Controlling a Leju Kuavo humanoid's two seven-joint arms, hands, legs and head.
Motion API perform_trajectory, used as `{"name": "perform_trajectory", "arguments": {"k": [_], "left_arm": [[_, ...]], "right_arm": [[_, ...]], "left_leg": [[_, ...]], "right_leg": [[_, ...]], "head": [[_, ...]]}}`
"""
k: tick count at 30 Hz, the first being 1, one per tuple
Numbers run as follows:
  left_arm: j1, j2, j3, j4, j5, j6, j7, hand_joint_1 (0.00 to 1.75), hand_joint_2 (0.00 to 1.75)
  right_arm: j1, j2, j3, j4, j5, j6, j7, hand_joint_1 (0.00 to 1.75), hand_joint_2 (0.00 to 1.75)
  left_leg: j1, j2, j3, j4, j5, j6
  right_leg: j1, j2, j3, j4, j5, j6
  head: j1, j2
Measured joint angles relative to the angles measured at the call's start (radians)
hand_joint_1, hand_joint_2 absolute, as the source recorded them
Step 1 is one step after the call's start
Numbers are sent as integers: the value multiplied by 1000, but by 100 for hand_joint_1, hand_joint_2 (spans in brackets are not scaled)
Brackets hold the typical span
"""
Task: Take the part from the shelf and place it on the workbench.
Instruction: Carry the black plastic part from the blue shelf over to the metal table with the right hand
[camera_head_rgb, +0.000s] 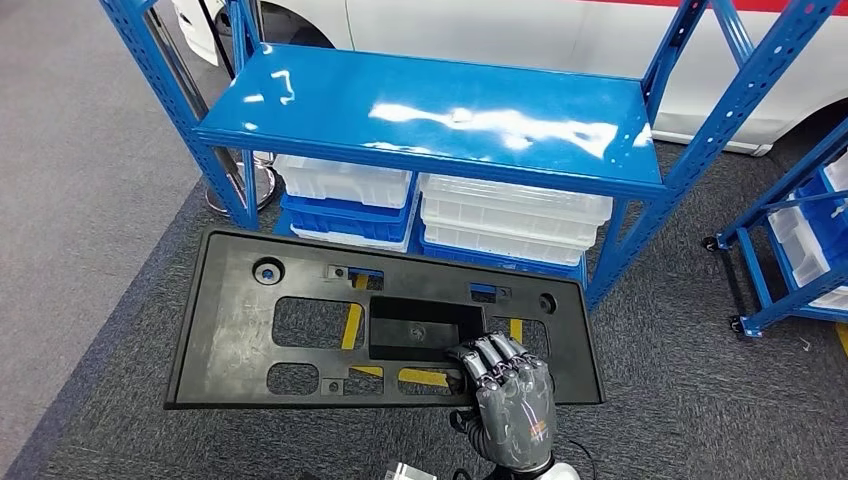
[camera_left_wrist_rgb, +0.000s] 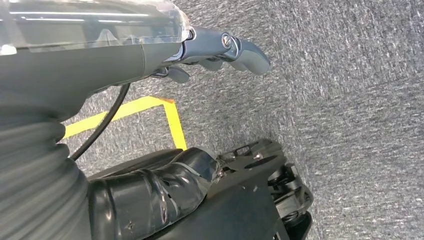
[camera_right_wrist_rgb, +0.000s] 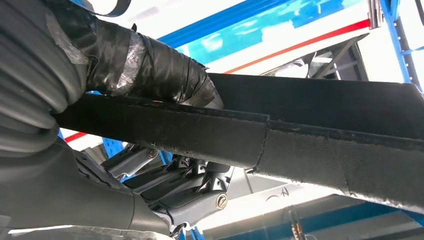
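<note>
Closest to us, low in the centre of the head view, our right hand (camera_head_rgb: 512, 398) pinches the near edge of the part (camera_head_rgb: 385, 322), fingers over the top, taped thumb beneath as the right wrist view shows. Largest is the blue shelf (camera_head_rgb: 440, 118) across the upper frame, its top bare, white bins (camera_head_rgb: 512, 218) below. Next, the black part is held up in front of the shelf, above the carpet. We judge the pick done; carrying and placing remain, with no tabletop visible. Our left hand (camera_left_wrist_rgb: 220, 52) hangs over the floor, fingers loosely curled around nothing.
</note>
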Motion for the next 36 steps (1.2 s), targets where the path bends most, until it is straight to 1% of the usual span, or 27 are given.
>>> {"name": "perform_trajectory", "arguments": {"k": [1,2,4,5,6,7,9,10,11,12,13,15,17,18,19,21,23,25,26,27,28,29,31,32,33,35,36], "left_arm": [[1,0,0,0,0,1,0,0,175],[2,0,0,0,1,2,-1,0,175],[3,0,0,0,3,2,-1,0,175],[2,0,0,0,5,2,-2,0,175],[2,0,0,0,5,2,-2,0,175],[3,0,0,0,6,2,-2,0,175],[4,0,0,0,6,2,-3,0,175],[4,0,0,0,6,2,-3,0,175],[5,0,0,0,6,2,-4,0,175],[5,0,0,0,6,2,-4,0,175],[6,0,1,0,6,2,-5,0,175],[7,0,1,0,6,2,-6,0,175],[8,2,2,0,6,2,-7,0,175],[9,2,2,0,6,2,-7,0,175],[8,2,2,0,6,2,-7,0,175],[7,2,2,0,6,3,-8,0,175],[8,2,3,0,6,3,-9,0,175],[9,2,5,0,7,3,-9,0,175],[10,2,5,0,7,4,-9,0,175],[10,2,6,0,7,4,-9,0,175],[10,2,6,0,8,4,-9,0,175],[9,1,6,0,8,5,-9,0,175],[9,1,7,0,9,5,-9,0,175],[9,0,7,0,9,5,-9,0,175],[8,1,8,0,9,6,-10,0,175],[6,1,10,0,9,6,-11,0,175],[5,1,11,0,9,6,-12,0,175]], "right_arm": [[0,0,0,1,-2,0,0,175,175],[0,0,0,1,-4,0,0,175,175],[3,0,0,1,-8,0,-1,175,175],[4,0,0,1,-10,0,-1,175,175],[4,0,0,1,-13,0,-2,175,175],[5,0,0,1,-15,0,-2,175,175],[8,0,0,2,-17,0,-4,175,175],[11,0,-1,2,-19,0,-6,175,175],[14,0,-2,3,-20,0,-9,175,175],[16,0,-5,3,-21,0,-12,175,175],[18,0,-7,4,-22,0,-18,175,175],[22,2,-14,3,-24,0,-31,175,175],[28,6,-23,0,-28,0,-47,175,175],[32,9,-29,-2,-31,0,-54,175,175],[36,11,-34,-5,-33,0,-60,175,175],[47,15,-50,-13,-39,-1,-74,175,175],[57,22,-70,-21,-44,-1,-94,175,175],[71,29,-91,-27,-50,-1,-111,175,175],[80,32,-101,-30,-52,-1,-119,175,175],[88,36,-112,-33,-55,-1,-125,175,175],[96,39,-123,-38,-57,-1,-132,175,175],[101,44,-134,-44,-58,-1,-139,175,175],[110,55,-156,-57,-60,-1,-156,175,175],[115,61,-167,-64,-61,-1,-164,175,175],[120,69,-180,-70,-62,-1,-172,175,175],[133,81,-204,-84,-68,-1,-185,175,175],[137,87,-216,-91,-72,-1,-193,175,175]], "left_leg": [[-2,3,-6,7,1,-4],[-3,6,-10,12,3,-9],[-4,13,-14,15,7,-21],[-3,12,-18,21,0,-28],[-1,8,-26,41,-18,-35],[0,1,-42,80,-48,-40],[3,-7,-88,201,-121,-48],[4,-8,-108,256,-144,-50],[4,-8,-113,283,-146,-51],[4,-9,-102,274,-129,-50],[5,-12,-74,230,-99,-47],[5,-45,-1,100,-45,-36],[4,-75,39,23,-31,-26],[3,-76,44,14,-34,-24],[3,-67,44,5,-34,-22],[8,-47,47,-12,-30,-12],[11,-26,48,-22,-25,-4],[9,-6,45,-18,-27,-1],[9,4,44,-15,-28,0],[9,14,43,-12,-30,-1],[9,23,43,-8,-33,-3],[9,31,44,-3,-37,-5],[4,45,42,8,-46,-15],[1,52,41,12,-49,-20],[-1,58,41,14,-51,-24],[1,68,42,16,-55,-34],[2,59,38,27,-66,-39]], "right_leg": [[3,-7,28,-49,-3,-4],[6,-12,39,-74,-11,-9],[7,-5,34,-83,-9,-23],[5,0,31,-85,-3,-31],[3,4,28,-88,3,-39],[1,7,24,-90,9,-46],[2,16,13,-88,16,-51],[3,21,9,-87,19,-52],[4,27,5,-85,21,-51],[4,34,2,-83,22,-50],[4,42,1,-82,23,-49],[4,58,-1,-80,25,-44],[2,74,-8,-79,31,-34],[0,82,-12,-80,35,-28],[0,90,-16,-81,38,-21],[4,77,-28,-62,25,-11],[5,44,-70,26,-27,-3],[2,31,-131,151,-80,3],[0,29,-148,187,-86,5],[-1,26,-149,188,-73,7],[-2,20,-129,148,-43,7],[-3,7,-96,82,-8,6],[3,-25,-42,-30,30,-2],[6,-33,-33,-53,33,-8],[10,-31,-35,-56,30,-15],[8,-13,-38,-60,35,-27],[6,-5,-39,-62,38,-33]], "head": [[0,0],[0,0],[-1,0],[0,0],[-1,0],[-1,0],[-1,0],[-1,0],[-1,0],[-1,0],[-1,0],[-1,0],[-1,0],[-1,0],[-1,0],[0,0],[1,0],[2,0],[2,0],[2,0],[2,0],[2,0],[2,0],[1,0],[1,0],[1,0],[1,0]]}}
